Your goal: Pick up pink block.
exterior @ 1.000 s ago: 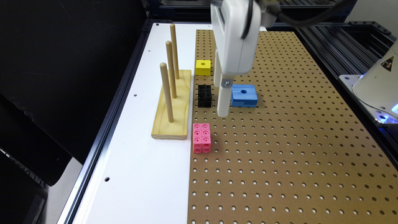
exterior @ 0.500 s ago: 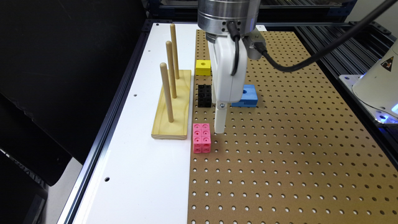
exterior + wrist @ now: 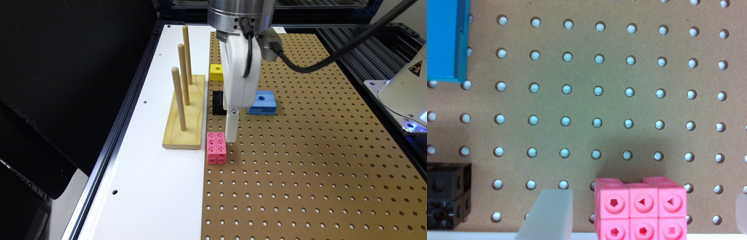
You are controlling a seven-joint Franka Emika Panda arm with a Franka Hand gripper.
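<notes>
The pink block [image 3: 216, 148] lies on the brown pegboard at its edge beside the white strip, just in front of the wooden peg stand's corner. My gripper [image 3: 231, 133] hangs low over the board, right next to the block on the exterior view's right. In the wrist view the pink block [image 3: 642, 210] sits between one pale finger [image 3: 548, 215] and a sliver of the other at the frame's edge. The gripper [image 3: 644, 216] is open, and nothing is held.
A wooden stand with three upright pegs [image 3: 184, 110] stands on the white strip [image 3: 150, 186]. Behind the gripper are a black cube [image 3: 217, 102], a blue block [image 3: 263, 102] and a yellow block [image 3: 216, 72]. The pegboard [image 3: 300, 166] stretches bare toward the exterior view's right.
The gripper has come down almost straight. The blocks have not moved.
</notes>
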